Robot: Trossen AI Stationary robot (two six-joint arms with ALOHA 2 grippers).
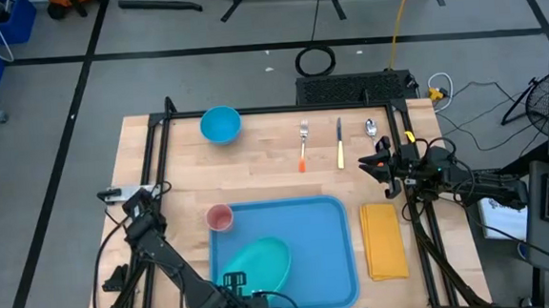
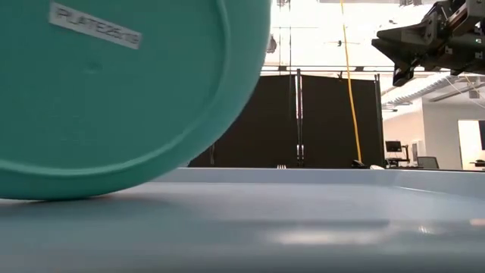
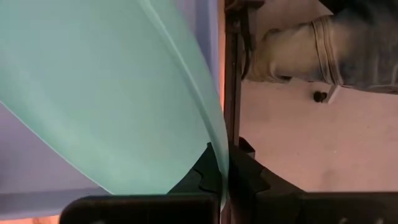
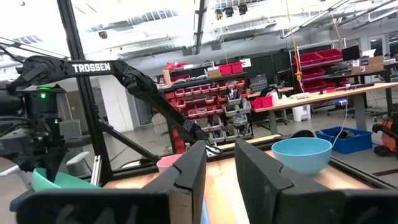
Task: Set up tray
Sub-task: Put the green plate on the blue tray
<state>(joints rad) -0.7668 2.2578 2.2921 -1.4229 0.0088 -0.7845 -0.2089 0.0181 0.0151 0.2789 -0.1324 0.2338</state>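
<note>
The light-blue tray (image 1: 313, 230) lies at the table's near middle. A round teal plate (image 1: 262, 262) is tilted over the tray's near-left part; the low view shows its labelled underside (image 2: 114, 91). My left gripper (image 1: 233, 281) is shut on the plate at the plate's near-left side. A pink cup (image 1: 220, 217) stands at the tray's far-left corner. My right gripper (image 1: 371, 162) hovers open above the table, right of the tray and near the cutlery, touching nothing. My left gripper pinches the plate's rim (image 3: 219, 155) between its two fingers (image 3: 204, 169), one on each face, coming from the table's near-left side. The plate is tilted with the held side raised. Its low edge (image 2: 45, 197) sits at the tray's floor.
A blue bowl (image 1: 220, 125) stands at the far left. An orange-handled fork (image 1: 304, 145), a yellow-handled knife (image 1: 340, 142) and a spoon (image 1: 371, 127) lie beyond the tray. A folded yellow napkin (image 1: 383, 240) lies right of the tray. A person's leg (image 3: 323, 43) shows beyond the table.
</note>
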